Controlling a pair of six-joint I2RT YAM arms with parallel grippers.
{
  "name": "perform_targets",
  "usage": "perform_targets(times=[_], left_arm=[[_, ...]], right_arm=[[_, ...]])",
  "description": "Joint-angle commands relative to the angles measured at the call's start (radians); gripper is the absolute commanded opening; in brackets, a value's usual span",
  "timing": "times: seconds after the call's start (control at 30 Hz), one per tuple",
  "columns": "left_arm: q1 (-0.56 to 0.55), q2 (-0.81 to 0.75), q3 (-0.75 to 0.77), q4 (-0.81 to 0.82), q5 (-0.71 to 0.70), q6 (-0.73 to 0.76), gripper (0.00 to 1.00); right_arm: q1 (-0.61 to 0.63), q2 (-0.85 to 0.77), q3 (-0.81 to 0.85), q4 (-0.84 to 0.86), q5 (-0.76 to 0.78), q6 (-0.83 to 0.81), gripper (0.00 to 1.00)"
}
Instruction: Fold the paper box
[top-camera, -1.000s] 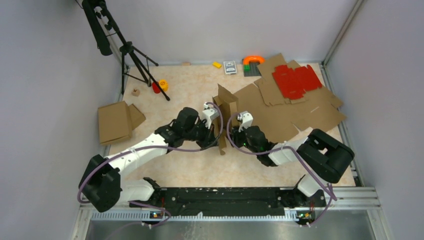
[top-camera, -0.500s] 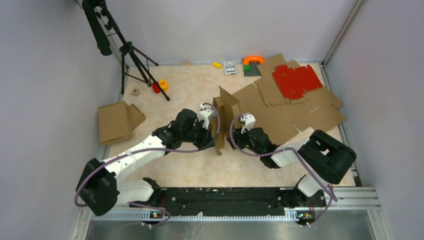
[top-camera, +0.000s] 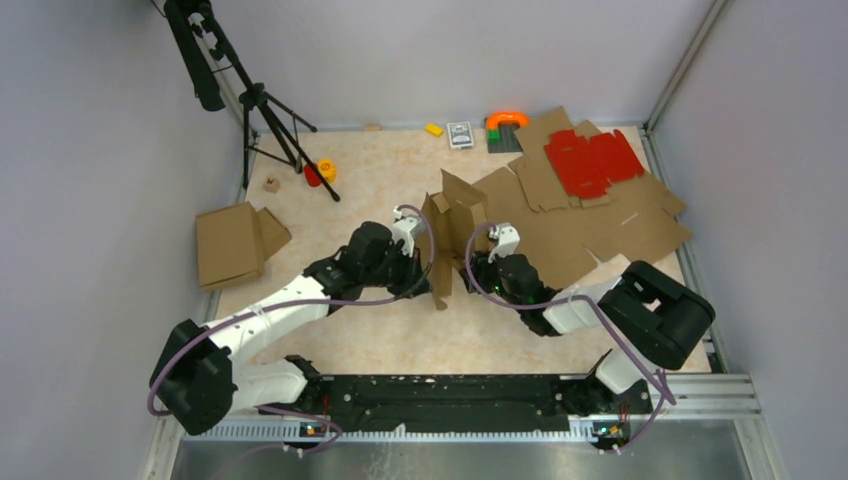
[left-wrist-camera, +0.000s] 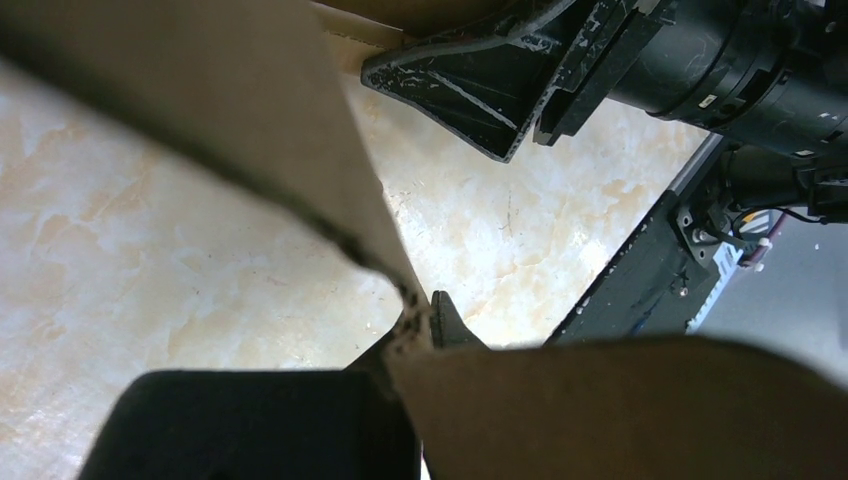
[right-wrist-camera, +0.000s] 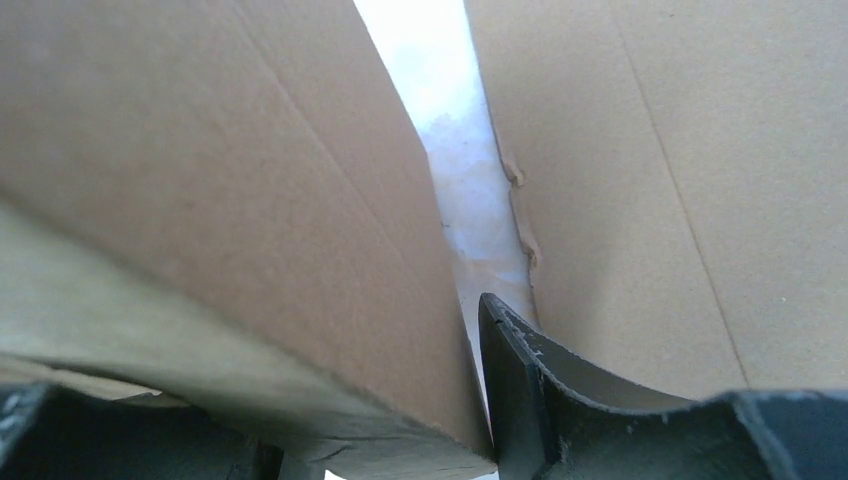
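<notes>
While the left gripper bites shut on a panel edge of the paper box, its wrist camera also catches a black finger of the right gripper across the marbled table. Over on the right wrist, cardboard fills the gap between the parted fingers; whether they are squeezing cannot be told. Only the overhead shows the box standing half-raised between both arms, mid-table, beside flat brown sheets and a red die-cut sheet. The print on a small card at the back edge is too small to read.

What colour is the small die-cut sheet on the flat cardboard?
The sheet is bright red; top view.
</notes>
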Motion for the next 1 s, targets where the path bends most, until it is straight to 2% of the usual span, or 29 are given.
perform_targets(times=[0.0, 0.17, 0.43, 0.53, 0.63, 0.77, 0.83, 0.97], left_arm=[[-0.012, -0.019, -0.026, -0.083, 0.050, -0.079, 0.00], [-0.012, -0.032, -0.007, -0.094, 0.093, -0.094, 0.00], [-0.014, -0.037, -0.026, -0.057, 0.129, -0.127, 0.00], [-0.012, -0.035, -0.023, -0.055, 0.120, -0.129, 0.00], [-0.012, -0.034, -0.014, -0.059, 0.106, -0.127, 0.00], [-0.012, -0.055, 0.004, -0.085, 0.065, -0.121, 0.00], [-0.010, -0.067, 0.025, -0.131, 0.018, -0.113, 0.05], [0.000, -0.094, 0.113, -0.304, -0.118, -0.083, 0.25]], right_arm=[[-0.010, -0.017, 0.049, -0.021, 0.062, 0.016, 0.51], [-0.010, -0.013, 0.095, -0.122, 0.106, 0.011, 0.41], [-0.008, 0.007, 0.150, -0.217, 0.166, 0.000, 0.41], [-0.008, 0.045, 0.206, -0.294, 0.185, -0.028, 0.35], [-0.007, 0.090, 0.243, -0.357, 0.207, -0.046, 0.34], [-0.006, 0.103, 0.217, -0.343, 0.224, -0.038, 0.34], [-0.007, 0.101, 0.203, -0.322, 0.215, -0.036, 0.32], [-0.007, 0.081, 0.197, -0.314, 0.144, -0.030, 0.30]])
